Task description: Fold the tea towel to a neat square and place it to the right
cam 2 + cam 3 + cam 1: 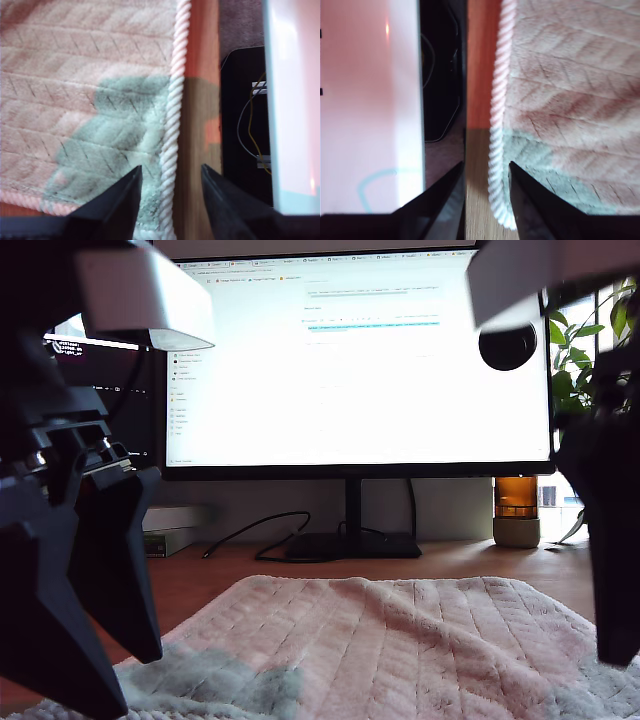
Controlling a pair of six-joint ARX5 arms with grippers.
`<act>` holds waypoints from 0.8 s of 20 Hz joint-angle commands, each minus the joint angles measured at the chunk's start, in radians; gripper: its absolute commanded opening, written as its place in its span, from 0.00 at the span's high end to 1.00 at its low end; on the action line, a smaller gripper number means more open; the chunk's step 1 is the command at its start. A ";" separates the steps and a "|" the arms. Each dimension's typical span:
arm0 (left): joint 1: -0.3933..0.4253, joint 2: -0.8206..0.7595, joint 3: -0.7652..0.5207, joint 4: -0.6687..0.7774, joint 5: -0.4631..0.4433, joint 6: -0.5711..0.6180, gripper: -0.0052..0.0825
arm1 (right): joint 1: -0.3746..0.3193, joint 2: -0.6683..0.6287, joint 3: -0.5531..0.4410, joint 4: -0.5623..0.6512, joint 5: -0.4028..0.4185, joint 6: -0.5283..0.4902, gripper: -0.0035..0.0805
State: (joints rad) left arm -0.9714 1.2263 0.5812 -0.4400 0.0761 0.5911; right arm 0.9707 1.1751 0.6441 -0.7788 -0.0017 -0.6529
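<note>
Lying flat on the wooden table (pixel 470 558), the tea towel (pixel 400 650), spreading across the foreground of the exterior view in front of the monitor (pixel 360 360). Hovering just above one corded edge, my first gripper (pixel 170 182), jaws parted and holding nothing, the twisted hem (pixel 172 125) running up between the two dark fingertips, one tip over a mint-green patch (pixel 115 140), the other over bare wood. Hanging over another corded edge, my second gripper (pixel 486 175), jaws likewise parted and empty, the hem (pixel 499 115) passing between the tips. Showing at the exterior view's left, a large black gripper (pixel 80 570) low over the towel's green corner; at the exterior view's right, another dark arm (pixel 610 540); not telling from the wrist views which is which.

Feeling soft by the look of it: fluffy pale pink-white pile, ribbed in a herringbone weave, faint grey-green patches, a thick rope-like border. Glowing white behind, the monitor on a black stand (pixel 352 540), its on-screen writing too small and blurred for reading. Standing beside the stand, an amber jar (pixel 516 510) on a pale base; leaning in at the exterior view's right, a green plant (pixel 575 370).
</note>
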 commanded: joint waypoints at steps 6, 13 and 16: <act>0.010 0.013 -0.018 0.009 0.001 0.012 0.56 | -0.003 0.119 -0.024 0.072 -0.010 -0.021 0.67; 0.010 0.013 -0.017 0.010 0.001 0.012 0.56 | -0.013 0.163 -0.025 0.085 0.013 -0.052 0.74; 0.011 0.013 -0.018 0.010 0.001 0.012 0.56 | -0.017 0.175 -0.026 0.090 0.013 -0.056 0.79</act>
State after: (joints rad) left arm -0.9611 1.2270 0.5812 -0.4374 0.0765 0.5987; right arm 0.9562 1.3346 0.6437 -0.6937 0.0109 -0.7052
